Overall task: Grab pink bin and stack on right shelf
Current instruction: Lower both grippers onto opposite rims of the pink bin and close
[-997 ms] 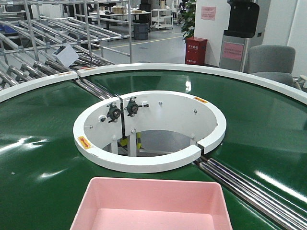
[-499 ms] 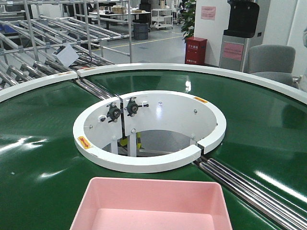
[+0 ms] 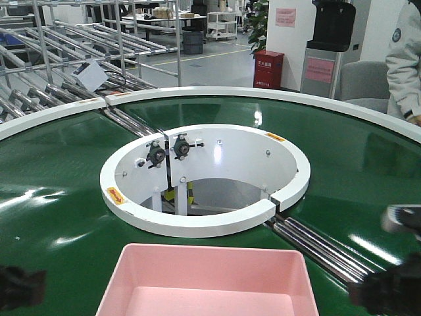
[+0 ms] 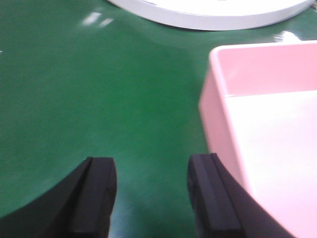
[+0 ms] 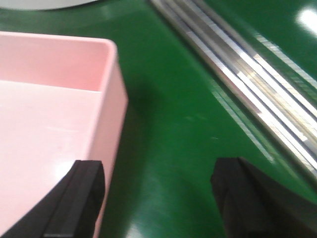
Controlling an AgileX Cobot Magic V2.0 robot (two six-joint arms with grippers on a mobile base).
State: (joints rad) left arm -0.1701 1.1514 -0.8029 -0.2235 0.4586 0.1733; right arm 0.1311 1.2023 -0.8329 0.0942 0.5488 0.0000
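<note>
Front-facing view. At 6 o'clock, upright and cut off by the lower edge: pink bin point(image 3: 207, 280), resting on green belt point(image 3: 59, 164). Just beyond it toward 12 o'clock: white ring point(image 3: 204, 220). Running from the ring toward 4 o'clock, near the bin's right corner: steel rollers point(image 3: 322, 247). At 8 o'clock, blurred and dark, apart from the bin's left wall: left gripper point(image 3: 20, 286). At 4 o'clock, likewise blurred, apart from the right wall: right gripper point(image 3: 391, 289). Too smeared here to judge either one's spread. At 2 o'clock, behind the belt: person in a white coat point(image 3: 406, 59).

Left wrist view. Left gripper point(image 4: 151, 191) spread wide, clasping nothing, green belt point(image 4: 99, 89) between the fingers. Pink bin point(image 4: 267, 139) at 3 o'clock, its wall just beside the right-hand finger; contact impossible to tell. White ring point(image 4: 208, 12) at 12 o'clock.

Right wrist view. Right gripper point(image 5: 158, 196) spread wide, clasping nothing. Pink bin point(image 5: 49, 99) at 9 o'clock, its corner wall overlapped by the left-hand finger; contact impossible to tell. Other finger over green belt point(image 5: 168, 124). Steel rollers point(image 5: 247, 74) at 2 o'clock.
</note>
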